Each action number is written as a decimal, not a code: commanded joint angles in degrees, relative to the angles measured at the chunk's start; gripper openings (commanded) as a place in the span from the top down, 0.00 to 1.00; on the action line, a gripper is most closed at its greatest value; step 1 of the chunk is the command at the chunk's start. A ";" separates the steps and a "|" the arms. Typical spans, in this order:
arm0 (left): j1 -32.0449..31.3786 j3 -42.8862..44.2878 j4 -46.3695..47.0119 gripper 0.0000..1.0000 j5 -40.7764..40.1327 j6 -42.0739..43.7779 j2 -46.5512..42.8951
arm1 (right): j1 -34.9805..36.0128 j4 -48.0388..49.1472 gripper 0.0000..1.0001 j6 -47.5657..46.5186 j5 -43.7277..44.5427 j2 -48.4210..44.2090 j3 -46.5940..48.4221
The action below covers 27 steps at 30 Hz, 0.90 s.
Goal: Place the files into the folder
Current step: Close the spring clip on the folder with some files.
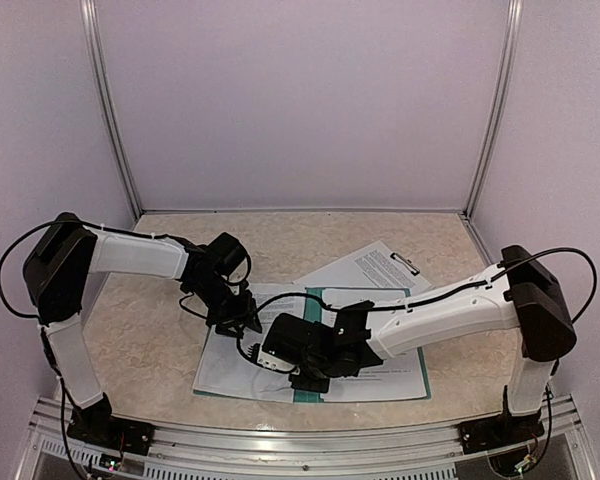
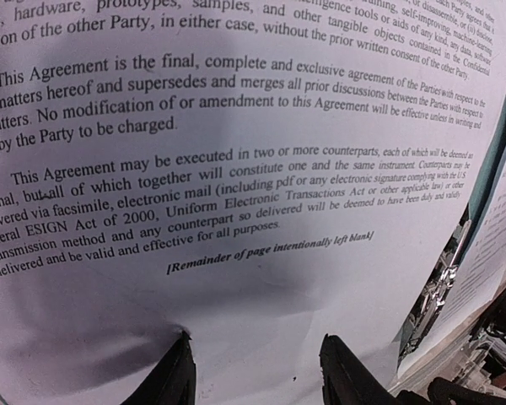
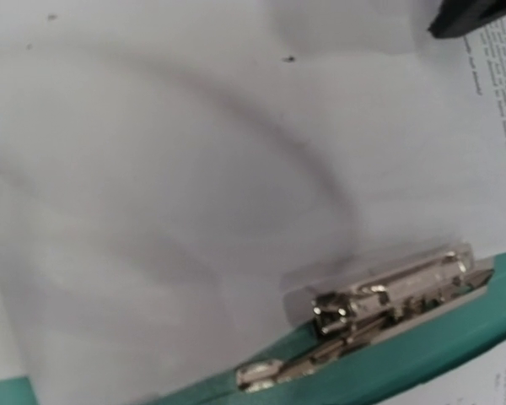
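now, folder (image 3: 455, 342): open flat, near centre.
files (image 2: 236, 211): lying on it, edge at the clip (image 3: 388, 295).
left claw (image 2: 257, 371): open over the files, holds nothing.
right claw (image 1: 315, 378): low by clip, opening cannot tell.
risk: files may buckle and slip off if pushed.

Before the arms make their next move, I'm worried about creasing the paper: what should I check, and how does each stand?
1. Folder open, inside facing up: ok.
2. Printed sheet lying text up beneath the left gripper, jaws apart: ok.
3. Silver clip clamped on the sheet: cannot tell; the paper's edge reaches it.
4. Right gripper open or shut: cannot tell.
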 commanded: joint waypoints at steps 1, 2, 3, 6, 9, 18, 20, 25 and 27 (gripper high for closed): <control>-0.74 -0.15 -2.32 0.51 -0.82 0.60 2.14 | 0.00 1.11 0.68 0.37 0.03 2.52 -0.86; -0.74 -0.19 -2.30 0.51 -0.76 0.61 2.14 | -0.07 1.22 0.68 0.37 -0.03 2.78 -0.88; -0.74 -0.09 -2.34 0.51 -0.79 0.63 2.07 | -0.20 1.35 0.68 0.37 -0.02 2.94 -0.93; -0.74 0.03 -2.44 0.51 -0.81 0.64 2.05 | -0.42 1.42 0.69 0.60 0.06 3.62 -1.00; -0.74 0.03 -2.48 0.51 -0.74 0.63 2.11 | -0.67 1.36 0.70 0.72 0.53 4.12 -0.94; -0.74 0.09 -2.36 0.51 -0.40 0.81 2.18 | -1.34 2.57 0.73 0.72 2.99 5.77 -0.84; -0.74 0.11 -2.43 0.51 -0.24 0.85 2.27 | -1.43 2.72 0.74 0.72 3.80 6.07 -0.71; -0.74 -0.15 -2.23 0.51 -0.13 0.72 2.27 | -1.70 2.85 0.76 0.85 5.21 6.66 -0.84; -0.74 -0.16 -2.16 0.51 -0.08 0.74 2.37 | -1.72 3.15 0.78 0.98 6.03 6.51 -0.91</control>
